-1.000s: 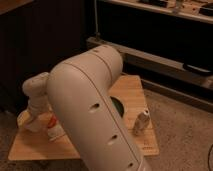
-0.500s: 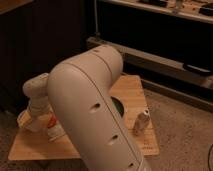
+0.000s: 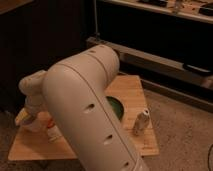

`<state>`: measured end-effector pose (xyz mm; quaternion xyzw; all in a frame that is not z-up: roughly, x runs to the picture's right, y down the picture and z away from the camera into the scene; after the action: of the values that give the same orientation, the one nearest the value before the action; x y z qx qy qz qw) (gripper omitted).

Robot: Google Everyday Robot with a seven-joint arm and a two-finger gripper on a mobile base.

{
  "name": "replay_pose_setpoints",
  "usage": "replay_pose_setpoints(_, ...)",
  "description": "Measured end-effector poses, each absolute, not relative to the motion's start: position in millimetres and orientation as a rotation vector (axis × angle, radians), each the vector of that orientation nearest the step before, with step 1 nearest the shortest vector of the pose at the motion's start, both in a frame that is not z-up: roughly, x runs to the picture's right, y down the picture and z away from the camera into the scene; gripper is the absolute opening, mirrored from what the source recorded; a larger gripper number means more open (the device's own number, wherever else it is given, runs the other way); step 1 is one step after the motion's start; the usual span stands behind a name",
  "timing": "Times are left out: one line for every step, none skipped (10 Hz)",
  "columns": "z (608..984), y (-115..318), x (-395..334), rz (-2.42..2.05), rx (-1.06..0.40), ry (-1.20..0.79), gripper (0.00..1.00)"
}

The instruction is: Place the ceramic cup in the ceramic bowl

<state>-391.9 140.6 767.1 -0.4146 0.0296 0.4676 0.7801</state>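
Note:
My big white arm (image 3: 87, 115) fills the middle of the view and hides much of the low wooden table (image 3: 131, 87). The ceramic bowl (image 3: 116, 108) shows only as a dark green sliver on the table, just right of the arm. My gripper (image 3: 36, 119) hangs below the wrist (image 3: 33, 87) at the table's left end, well left of the bowl and low over the tabletop. The ceramic cup does not show clearly; it is hidden by the arm or the gripper.
A small slim white bottle (image 3: 141, 122) stands near the table's right front corner. An orange-red item (image 3: 53, 131) lies by the gripper. Dark shelving (image 3: 165, 35) runs behind the table. Speckled floor (image 3: 185, 135) lies to the right.

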Motion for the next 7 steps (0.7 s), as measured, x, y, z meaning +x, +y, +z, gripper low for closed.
replay_pose_setpoints(772, 137, -393, 1.021, -0.889, 0.069, 0.95)
replay_pose_setpoints(779, 133, -389, 1.039, -0.876, 0.083, 0.95)
replay_pose_setpoints(783, 133, -384, 1.049, -0.867, 0.089, 0.95)
replay_pose_setpoints(786, 132, -382, 1.056, -0.862, 0.091, 0.95)
replay_pose_setpoints(789, 130, -376, 1.069, -0.855, 0.093, 0.95)
replay_pose_setpoints(792, 127, -369, 1.083, -0.849, 0.093, 0.95)
replay_pose_setpoints(793, 125, -367, 1.088, -0.845, 0.093, 0.95)
